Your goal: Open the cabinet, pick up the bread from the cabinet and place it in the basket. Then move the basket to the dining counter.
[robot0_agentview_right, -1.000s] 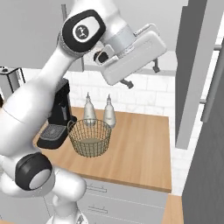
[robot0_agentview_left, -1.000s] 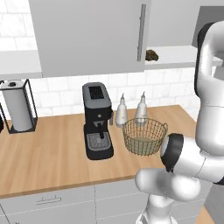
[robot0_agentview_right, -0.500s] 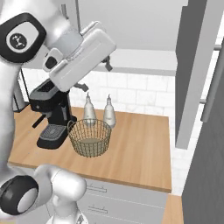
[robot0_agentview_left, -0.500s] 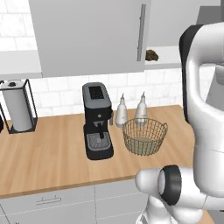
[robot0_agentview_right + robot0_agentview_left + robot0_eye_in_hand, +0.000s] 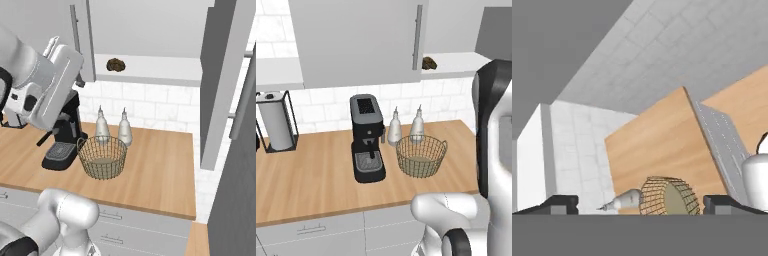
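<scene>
Simulated kitchen, white tiled backsplash behind a long light-wood worktop over low grey drawers with short bar handles. Large wall cabinet with flat light-grey doors up top, right-hand door swung wide open, long vertical grey bar handle on the closed one. Small dark brown lumpy loaf of bread sitting on the white inner shelf, near the shelf's left end (also visible in the left base view, just right of the closed door's edge). Round tan wire-mesh basket upright on the worktop, below the shelf, nothing inside. Two white pointed-top bottles just behind the basket, side by side. Black coffee machine just left of the basket. White paper-towel roll in a black wire holder far left, well apart. Two-finger gripper with small dark tips spread wide apart, holding nothing; hand view rolled, basket lying sideways between the tips (well apart from them).
</scene>
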Robot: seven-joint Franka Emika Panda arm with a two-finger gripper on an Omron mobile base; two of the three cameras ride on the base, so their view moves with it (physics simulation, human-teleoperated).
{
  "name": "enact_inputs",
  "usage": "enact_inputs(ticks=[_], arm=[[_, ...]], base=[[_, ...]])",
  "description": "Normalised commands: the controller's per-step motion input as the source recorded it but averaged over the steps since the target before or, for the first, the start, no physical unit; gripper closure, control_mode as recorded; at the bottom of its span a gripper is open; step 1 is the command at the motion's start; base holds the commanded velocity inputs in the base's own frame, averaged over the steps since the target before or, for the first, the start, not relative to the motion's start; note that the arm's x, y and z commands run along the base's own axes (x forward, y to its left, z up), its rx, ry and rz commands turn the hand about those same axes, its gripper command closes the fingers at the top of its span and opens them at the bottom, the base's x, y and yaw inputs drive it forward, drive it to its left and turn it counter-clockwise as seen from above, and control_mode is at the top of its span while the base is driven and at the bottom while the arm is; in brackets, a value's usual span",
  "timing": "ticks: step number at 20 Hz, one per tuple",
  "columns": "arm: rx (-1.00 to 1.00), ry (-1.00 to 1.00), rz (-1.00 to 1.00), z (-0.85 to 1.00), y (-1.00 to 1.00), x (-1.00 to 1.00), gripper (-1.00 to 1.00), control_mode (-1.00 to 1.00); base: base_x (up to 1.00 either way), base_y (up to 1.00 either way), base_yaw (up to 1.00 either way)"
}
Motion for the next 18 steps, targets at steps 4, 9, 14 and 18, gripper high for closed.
enact_inputs(ticks=[4, 9, 14, 18], arm=[[-0.13, 0.18, 0.78, 0.01, 0.43, -0.11, -1.00, -1.00], [-0.25, 0.11, 0.75, 0.04, 0.51, -0.21, -1.00, -1.00], [-0.37, 0.00, 0.47, 0.01, 0.54, 0.00, -1.00, -1.00], [-0.41, -0.14, 0.28, 0.00, 0.14, 0.03, -1.00, -1.00]], base=[[0.00, 0.00, 0.00], [0.00, 0.00, 0.00], [0.00, 0.00, 0.00], [0.00, 0.00, 0.00]])
